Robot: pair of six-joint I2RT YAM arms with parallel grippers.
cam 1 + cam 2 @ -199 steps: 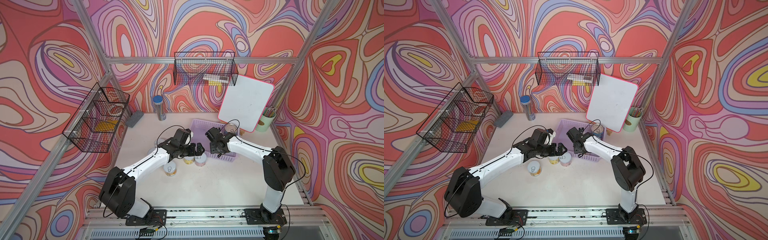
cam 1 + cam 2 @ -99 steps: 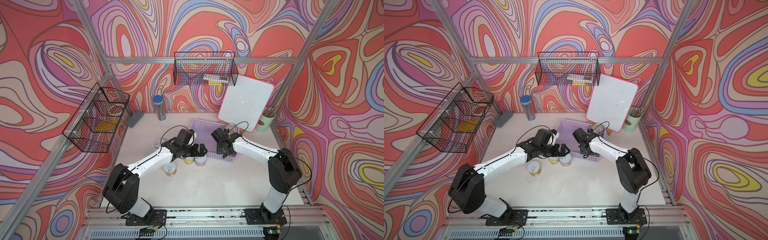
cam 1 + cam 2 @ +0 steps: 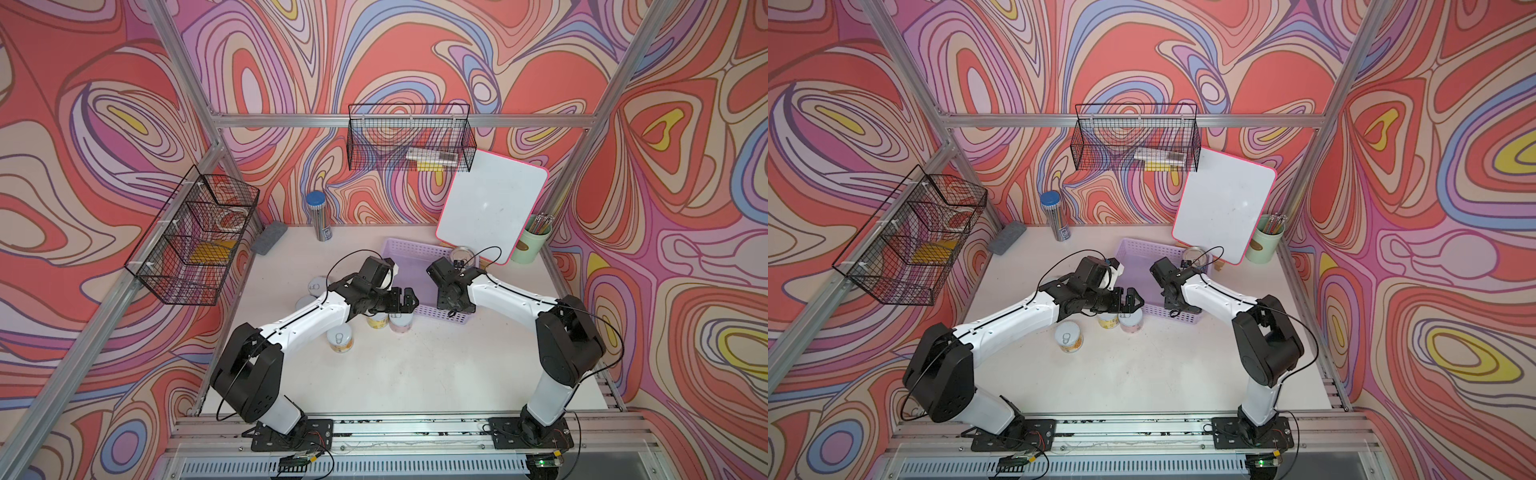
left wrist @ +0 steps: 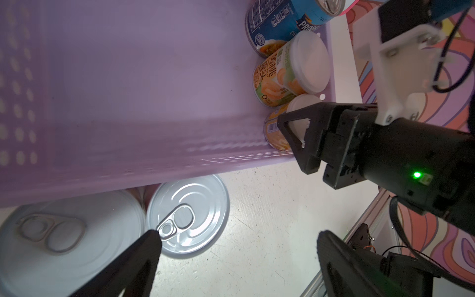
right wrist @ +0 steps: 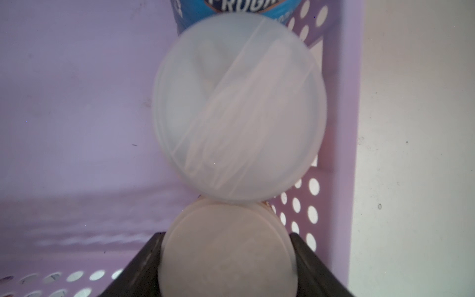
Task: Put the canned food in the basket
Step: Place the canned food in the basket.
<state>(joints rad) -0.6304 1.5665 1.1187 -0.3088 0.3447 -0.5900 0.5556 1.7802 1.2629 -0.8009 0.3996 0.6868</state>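
Observation:
The lavender basket (image 3: pixel 409 249) sits at the back middle of the table. My right gripper (image 5: pixel 226 237) is shut on a white-lidded can (image 5: pixel 226 257) in the basket's near right corner (image 4: pixel 273 133). Behind it stand a peach-label can (image 4: pixel 277 77) and a blue can (image 4: pixel 277 23). My left gripper (image 4: pixel 239 239) hangs open just outside the basket's front wall, above the table beside two pull-tab cans (image 4: pixel 200 205) (image 4: pixel 64 244). In both top views these cans (image 3: pixel 401 322) (image 3: pixel 1108 320) stand at the front wall, a third (image 3: pixel 340 338) stands nearer, and the top left view shows two more behind my left arm.
A pink-edged whiteboard (image 3: pixel 492 208) leans at the back right next to a pale green pencil cup (image 3: pixel 530 245). A clear pencil tube (image 3: pixel 320 218) and grey eraser (image 3: pixel 269 237) are at the back left. Black wire baskets (image 3: pixel 409 143) (image 3: pixel 195 241) hang on the walls.
My right gripper has carried its can rightwards and nearer, down into the basket's near right corner. My left gripper has edged slightly right along the basket's front wall, still open.

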